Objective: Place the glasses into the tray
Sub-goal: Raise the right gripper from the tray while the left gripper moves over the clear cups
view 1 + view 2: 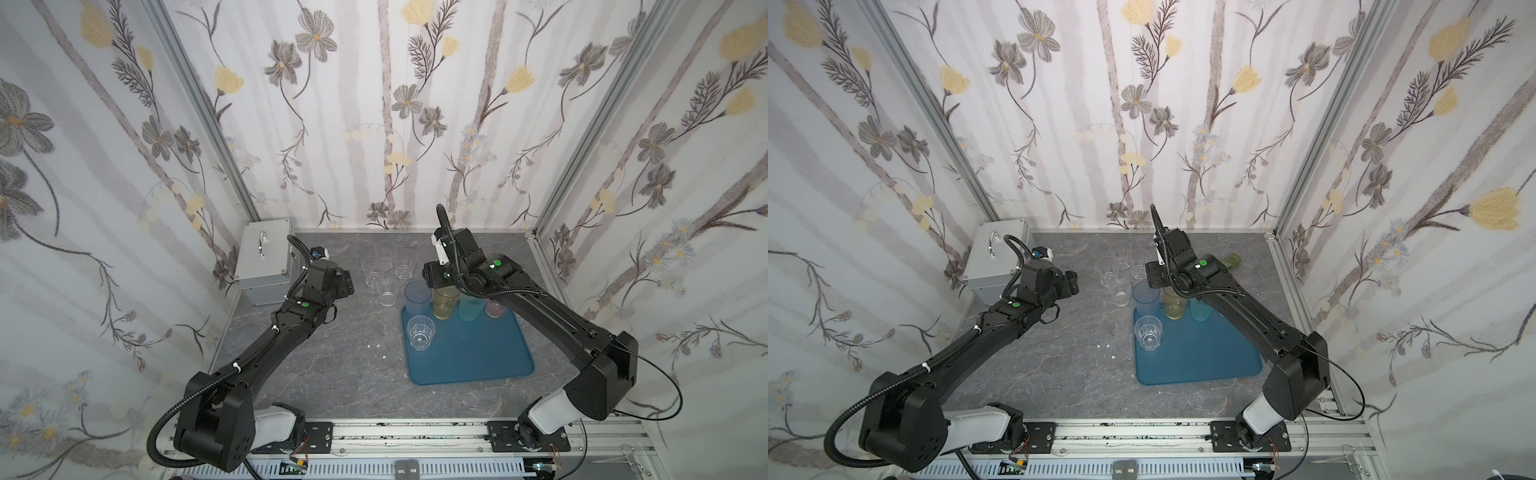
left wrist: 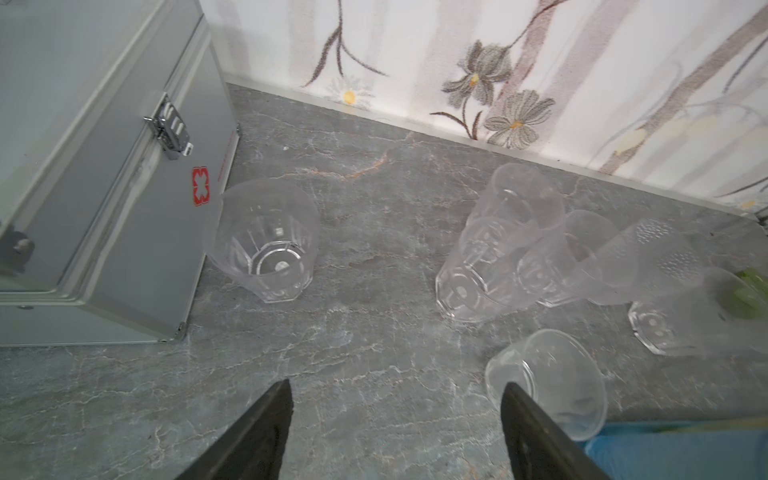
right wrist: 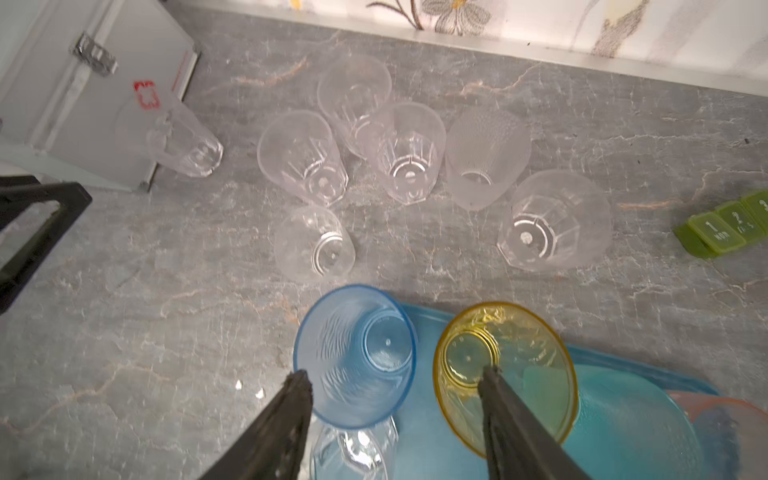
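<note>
Gray marble tabletop point(image 1: 316, 374), floral walls. We see the teal tray point(image 1: 478, 365) right of centre. Along its far edge stand the blue tumbler point(image 1: 417, 297), yellow tumbler point(image 1: 445, 309), teal tumbler point(image 1: 471, 311) and pink tumbler point(image 1: 494, 309), with a faceted clear glass point(image 1: 420, 332) nearer us. The other clear glasses point(image 3: 407, 158) stand off the tray, behind it. Right gripper point(image 3: 395, 372): jaws spread, gripping nothing, above the blue and yellow tumblers. Left gripper point(image 2: 395, 384): jaws wide, empty, over bare tabletop near the silver case point(image 1: 264, 262).
</note>
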### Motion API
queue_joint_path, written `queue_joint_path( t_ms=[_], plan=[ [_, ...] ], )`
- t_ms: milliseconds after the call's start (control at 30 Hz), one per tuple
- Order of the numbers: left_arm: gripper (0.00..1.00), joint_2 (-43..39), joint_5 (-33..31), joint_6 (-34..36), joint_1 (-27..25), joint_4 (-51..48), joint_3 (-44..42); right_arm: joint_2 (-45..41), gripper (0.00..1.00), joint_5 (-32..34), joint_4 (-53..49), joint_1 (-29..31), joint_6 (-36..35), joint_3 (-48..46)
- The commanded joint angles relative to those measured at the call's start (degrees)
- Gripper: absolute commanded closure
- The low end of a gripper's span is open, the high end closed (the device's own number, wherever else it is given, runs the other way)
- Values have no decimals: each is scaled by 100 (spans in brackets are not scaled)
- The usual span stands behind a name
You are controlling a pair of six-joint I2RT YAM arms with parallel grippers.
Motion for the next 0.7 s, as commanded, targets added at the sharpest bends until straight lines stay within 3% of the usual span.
queue_joint_path(
  t_ms=[0,267,367,500,667],
  plan=[
    [21,424,592,137,228,148,335,187,34,-79,611,-29,236,169],
    [19,2085,1443,-41,257,149,1645,438,30,-101,711,-35,241,274],
    [17,2535,1543,-111,208,149,2053,457,23,-33,734,-39,253,239],
    [13,2935,1498,-73,111,148,2282,493,2,304,637,-43,343,264],
    [17,3262,1504,-71,60,148,2627,466,0,1115,423,-83,583,342]
  ],
)
